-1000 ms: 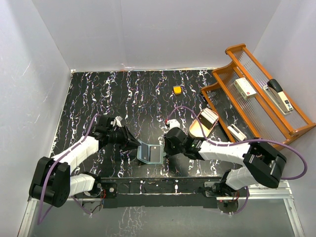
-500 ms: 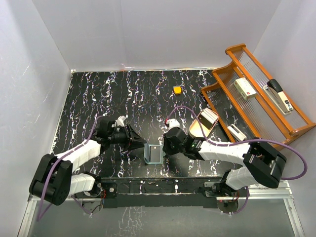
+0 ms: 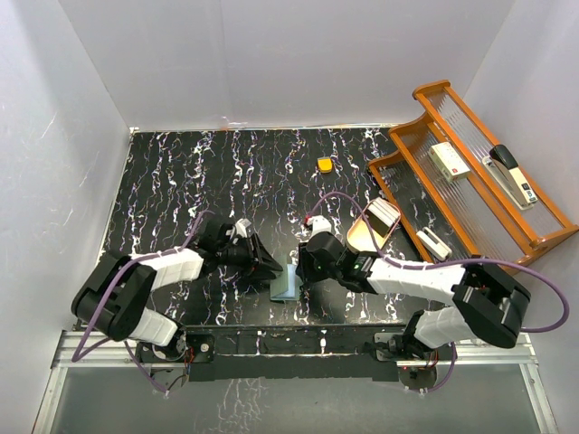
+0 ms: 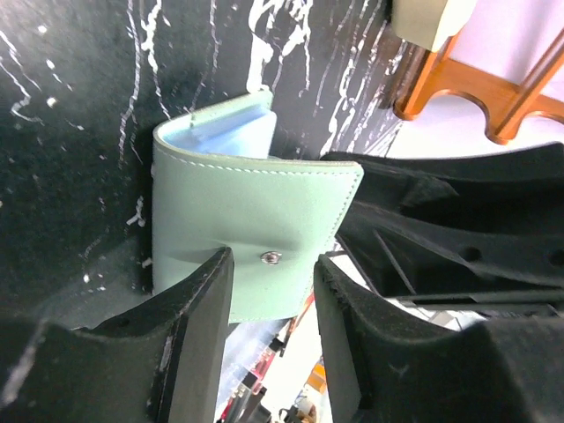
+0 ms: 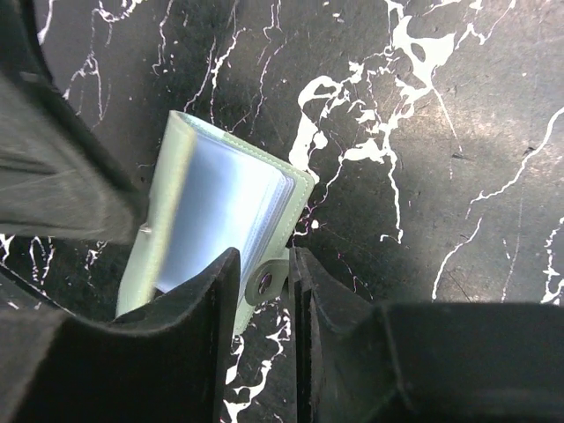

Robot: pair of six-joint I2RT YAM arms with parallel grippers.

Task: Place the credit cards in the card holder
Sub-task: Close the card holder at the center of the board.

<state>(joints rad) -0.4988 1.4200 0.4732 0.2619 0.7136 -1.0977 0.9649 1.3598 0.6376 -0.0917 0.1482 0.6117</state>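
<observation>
**A:** Where is the card holder?

**B:** The card holder [image 3: 285, 286] is on the black marbled table [image 3: 181, 190], near the front edge and about the middle, right between the two grippers. It is folded almost closed. One flap is raised off the other, and clear sleeves [image 5: 220, 211] show in the gap.

**A:** And the left gripper?

**B:** The left gripper [image 4: 273, 269] has its jaws apart with a moderate gap. The green outer flap and its small metal stud [image 4: 269, 257] show through that gap. The flap is wider than the gap, so the fingers [image 4: 189, 308] sit in front of it rather than around it. The tips are right up at the flap, but I cannot tell whether they press on it.

**A:** The right one?

**B:** The right gripper [image 5: 264, 269] has its jaws only narrowly apart. The snap tab [image 5: 264, 284] sits right between the fingertips. I cannot tell whether they pinch it or only flank it.

**A:** Anything else close by?

**B:** A tan dish [image 3: 355, 242] lies just behind the right gripper, a little to the right. It holds flat pieces that I cannot make out.
</observation>
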